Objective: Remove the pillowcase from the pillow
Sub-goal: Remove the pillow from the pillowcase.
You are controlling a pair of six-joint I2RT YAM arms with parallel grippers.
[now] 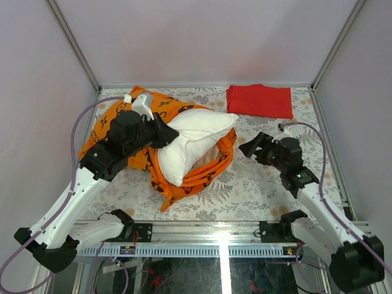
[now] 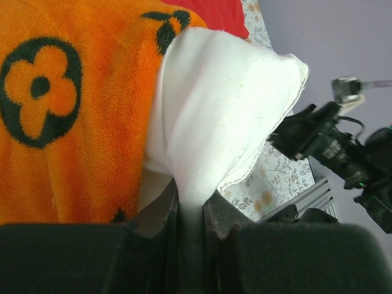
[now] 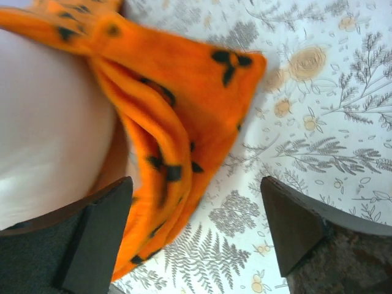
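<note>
The white pillow (image 1: 191, 139) sticks halfway out of the orange pillowcase (image 1: 205, 168), which is bunched around its lower and left sides on the table. My left gripper (image 1: 164, 136) is shut on a fold of the pillow (image 2: 220, 110); white fabric runs down between the fingers (image 2: 191, 205), with the pillowcase (image 2: 67, 110) beside it. My right gripper (image 1: 252, 147) stands open just right of the pillowcase's edge. In the right wrist view the gripper (image 3: 195, 187) holds nothing, and the orange rim (image 3: 177, 110) lies partly by its left finger.
A folded red cloth (image 1: 260, 100) lies at the back right. The floral table covering (image 1: 257, 190) is bounded by grey walls and a metal rail (image 1: 214, 236) at the near edge.
</note>
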